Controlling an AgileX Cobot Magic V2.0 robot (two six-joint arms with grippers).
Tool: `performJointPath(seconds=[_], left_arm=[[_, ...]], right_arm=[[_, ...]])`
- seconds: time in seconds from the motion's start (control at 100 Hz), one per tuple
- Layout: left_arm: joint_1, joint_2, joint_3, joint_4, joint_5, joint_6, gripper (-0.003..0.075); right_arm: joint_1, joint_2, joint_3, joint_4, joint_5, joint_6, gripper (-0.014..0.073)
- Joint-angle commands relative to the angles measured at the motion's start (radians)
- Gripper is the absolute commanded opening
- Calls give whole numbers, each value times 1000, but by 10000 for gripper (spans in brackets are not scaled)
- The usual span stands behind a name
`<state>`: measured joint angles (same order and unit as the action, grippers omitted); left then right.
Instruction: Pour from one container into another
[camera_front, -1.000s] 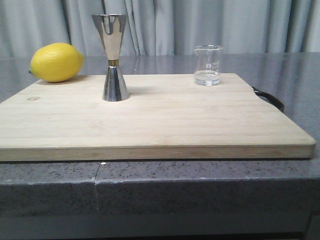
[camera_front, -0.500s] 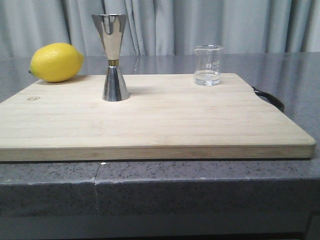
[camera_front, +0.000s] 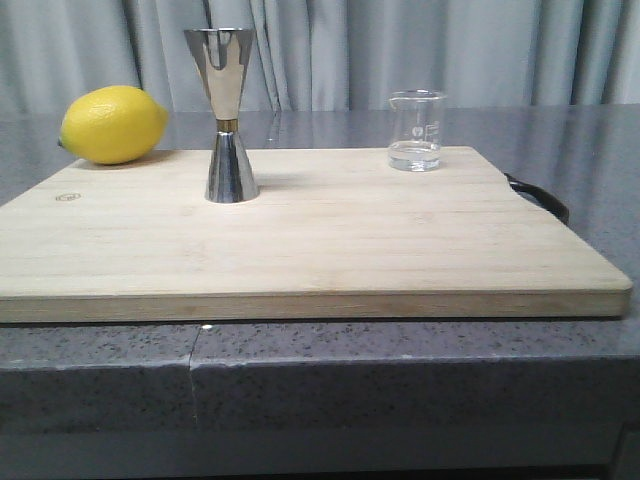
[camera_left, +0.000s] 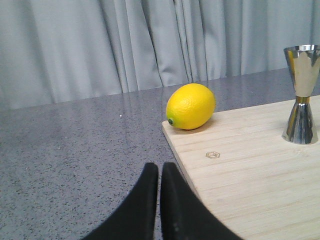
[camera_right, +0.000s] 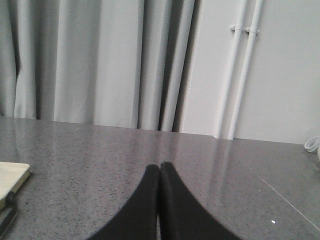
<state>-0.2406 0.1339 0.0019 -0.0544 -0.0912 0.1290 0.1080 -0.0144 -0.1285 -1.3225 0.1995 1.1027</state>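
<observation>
A grey speckled stone surface (camera_front: 100, 370) fills the front view, pale grey curtains (camera_front: 480, 50) hanging behind it, and a big wooden cutting board (camera_front: 330, 240) lies across it. On the board, the steel jigger (camera_front: 227, 115) stands upright toward 11 o'clock, gold band at its waist. The glass beaker (camera_front: 415, 131) sits upright near the far edge at about 1 o'clock, well apart from the jigger, with a little clear liquid in the bottom. A lemon (camera_front: 112, 124) rests at the far-left corner, around 10 o'clock. A dark handle loop (camera_front: 540, 195) pokes out at the board's right edge, partly hidden.

Neither arm shows in the front view. In the left wrist view, the left gripper (camera_left: 159, 172) hovers over bare stone just beside the board's edge, fingers pressed together, holding nothing. The right gripper (camera_right: 159, 172) is likewise closed and empty, over stone, with only the board's corner cut off at the frame edge and white pipes (camera_right: 245, 70) on the wall beyond. The beaker's printed marks are too small to read.
</observation>
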Motion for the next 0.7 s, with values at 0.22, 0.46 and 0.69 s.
performJointPath(seconds=[0.22, 0.46, 0.69], left_arm=[[4, 8, 22, -13, -80, -12, -20], [4, 8, 22, -13, -80, -12, -20], [4, 5, 37, -13, -26, -12, -20]], right_arm=[[2, 17, -26, -15, -139, 1, -75], [2, 17, -26, -15, -139, 1, -75], [2, 17, -26, -15, -139, 1, -75]])
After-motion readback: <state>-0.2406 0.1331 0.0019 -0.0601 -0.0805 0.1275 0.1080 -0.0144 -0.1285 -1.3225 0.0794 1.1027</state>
